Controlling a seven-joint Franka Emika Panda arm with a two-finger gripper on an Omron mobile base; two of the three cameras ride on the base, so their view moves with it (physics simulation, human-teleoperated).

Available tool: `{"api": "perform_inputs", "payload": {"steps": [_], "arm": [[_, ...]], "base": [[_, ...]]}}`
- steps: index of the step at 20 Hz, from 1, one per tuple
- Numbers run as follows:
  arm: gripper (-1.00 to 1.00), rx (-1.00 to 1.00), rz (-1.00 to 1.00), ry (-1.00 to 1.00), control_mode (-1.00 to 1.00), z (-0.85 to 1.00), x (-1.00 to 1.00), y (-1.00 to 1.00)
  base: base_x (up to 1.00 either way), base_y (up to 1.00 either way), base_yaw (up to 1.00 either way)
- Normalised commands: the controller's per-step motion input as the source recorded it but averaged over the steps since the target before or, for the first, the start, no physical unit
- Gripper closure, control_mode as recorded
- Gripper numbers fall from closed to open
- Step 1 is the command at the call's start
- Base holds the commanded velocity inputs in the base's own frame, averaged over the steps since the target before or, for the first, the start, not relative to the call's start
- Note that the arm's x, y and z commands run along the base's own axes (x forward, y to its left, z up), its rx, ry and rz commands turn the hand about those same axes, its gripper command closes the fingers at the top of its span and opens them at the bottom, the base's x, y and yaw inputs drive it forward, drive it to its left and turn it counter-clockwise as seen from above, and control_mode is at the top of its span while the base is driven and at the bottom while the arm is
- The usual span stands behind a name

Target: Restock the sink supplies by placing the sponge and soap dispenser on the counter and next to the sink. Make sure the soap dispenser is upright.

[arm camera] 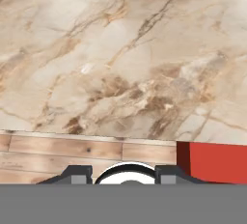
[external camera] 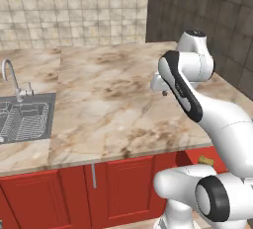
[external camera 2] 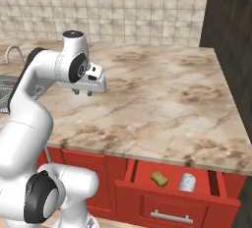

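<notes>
Tool: suspended above the worktop's middle, fingers pointing down, spread apart with nothing between them; clear of the surface.
Tool fingertips: two dark tips at the bottom of the hand view, above the worktop's front edge, with wooden floor and a red cabinet front beyond that edge.
Worktop: beige marble-patterned slab with brown veins, running from the sink at the left to the dark wall at the right; red cabinet fronts below.
Sink: grey metal basin set into the worktop's left end, wire rack inside, chrome faucet at its rear edge.
Drawer: red, pulled out below the worktop's front edge, toward its right end.
Sponge: tan block lying in the drawer, left of centre; also seen as a tan lump past the arm in the left base view.
Soap dispenser: pale grey bottle in the drawer, just beside the sponge on its right; upright or lying cannot be determined.
</notes>
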Motion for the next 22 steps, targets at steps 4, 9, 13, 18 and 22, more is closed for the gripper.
{"api": "perform_inputs", "payload": {"steps": [4,9,13,18,22], "arm": [[-1.00,0.00,0.00,0.00,1.00,0.00,-0.02,0.00],[-1.00,0.00,0.00,0.00,1.00,0.00,0.00,0.00],[-1.00,0.00,0.00,0.00,1.00,0.00,0.00,0.00],[-1.00,0.00,0.00,0.00,1.00,0.00,0.00,0.00],[-1.00,0.00,0.00,0.00,1.00,0.00,0.00,0.00]], "base": [[-0.43,-0.22,-0.05],[-0.90,-0.99,-0.16],[-0.08,-0.99,-0.12],[0.18,-0.54,-0.01],[0.31,-0.23,0.00]]}}
